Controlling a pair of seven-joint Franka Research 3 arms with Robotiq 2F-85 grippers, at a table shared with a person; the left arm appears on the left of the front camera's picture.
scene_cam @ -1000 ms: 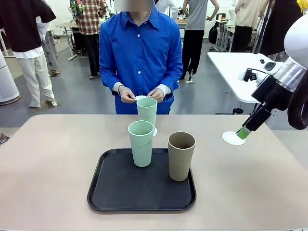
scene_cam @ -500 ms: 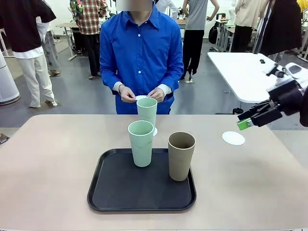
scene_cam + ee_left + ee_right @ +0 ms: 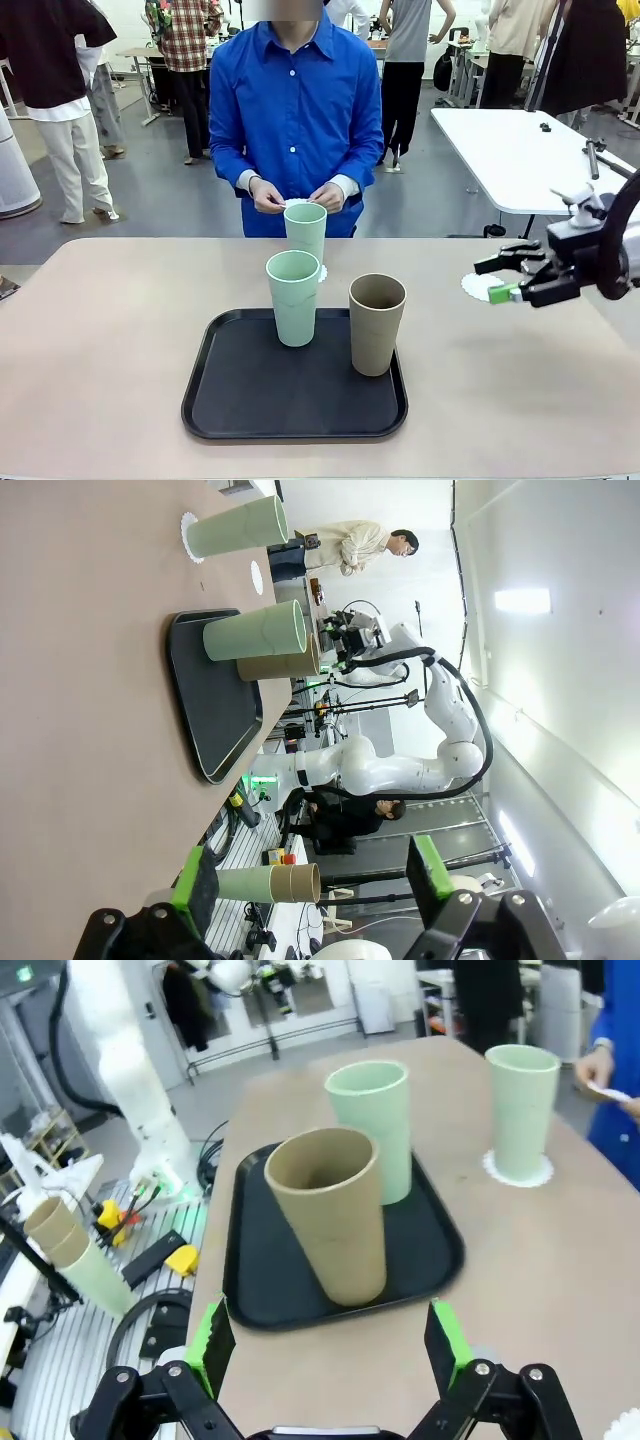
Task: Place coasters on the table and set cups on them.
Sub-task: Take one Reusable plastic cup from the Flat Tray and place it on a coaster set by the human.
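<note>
the beige table (image 3: pixel 100 330) is smooth and matte, with rounded corners. near its middle lies a black rectangular tray (image 3: pixel 250 400) with a raised lip and rounded corners. two tall tapered handleless cups stand upright in it: a pale mint cup (image 3: pixel 293 298) toward the tray's 12 o'clock edge and a brown-taupe cup (image 3: pixel 377 323) at about 3 o'clock, close beside each other but apart. both have a dull, chalky finish.

beyond the tray at 12 o'clock a second mint cup (image 3: pixel 305 230) stands on a thin white coaster (image 3: pixel 322 272), whose scalloped, lacy rim peeks out around the base. a bare coaster (image 3: pixel 478 286) of the same kind lies flat on the table at about 2 o'clock from the tray, well apart from it.

the right gripper (image 3: pixel 497 280) hangs sideways over that bare disc with its black fingers spread wide and nothing between the green pads – whether a tip touches the disc cannot be told. the left gripper (image 3: pixel 312 875) is likewise spread wide and empty, raised beside the table's edge.

at the far side a person in a blue shirt holds a small thin white piece (image 3: pixel 293 203) between one hand (image 3: pixel 266 196) and the other hand (image 3: pixel 324 195) – its edge is too small to make out.
</note>
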